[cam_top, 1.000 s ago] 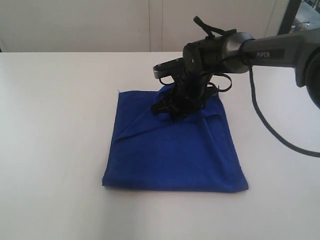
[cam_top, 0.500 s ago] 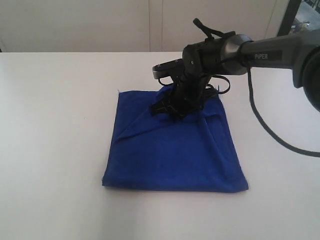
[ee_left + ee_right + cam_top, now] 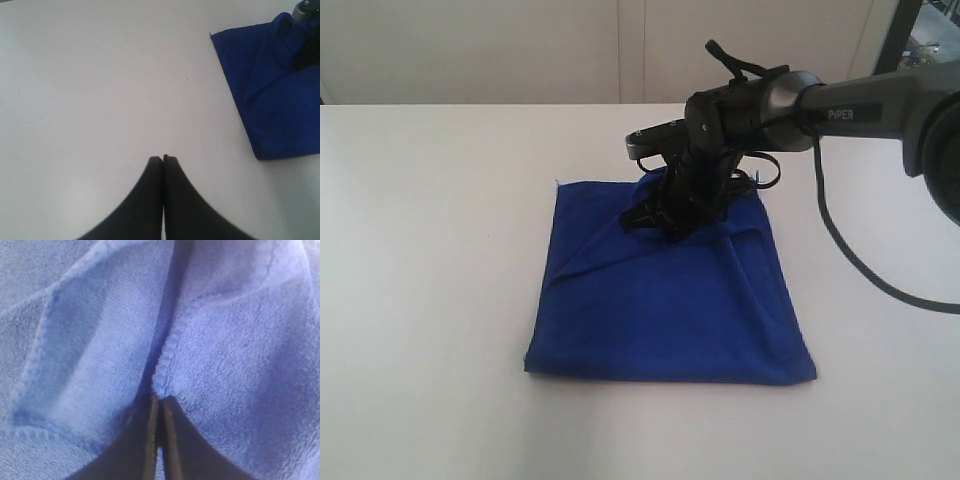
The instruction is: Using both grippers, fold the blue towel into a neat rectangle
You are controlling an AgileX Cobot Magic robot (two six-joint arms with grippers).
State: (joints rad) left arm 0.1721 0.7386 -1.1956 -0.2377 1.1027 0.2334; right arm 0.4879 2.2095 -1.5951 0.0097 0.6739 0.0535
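The blue towel [image 3: 670,300] lies folded into a rough square on the white table [image 3: 430,250], with diagonal creases and a thread tag at its far left corner. My right gripper [image 3: 665,222] points down onto the towel's far edge, where the cloth bunches up around it. In the right wrist view its fingers [image 3: 159,399] are shut, with a hemmed fold of the towel [image 3: 235,365] pinched at their tips. My left gripper [image 3: 163,157] is shut on nothing over bare table, apart from the towel [image 3: 280,100]. It does not show in the exterior view.
The right arm [image 3: 860,100] reaches in from the right with a black cable [image 3: 850,250] hanging over the table. A pale wall runs behind the table's far edge [image 3: 470,104].
The right arm's wrist has barely moved at the towel's far edge. The towel's outline has not visibly changed.
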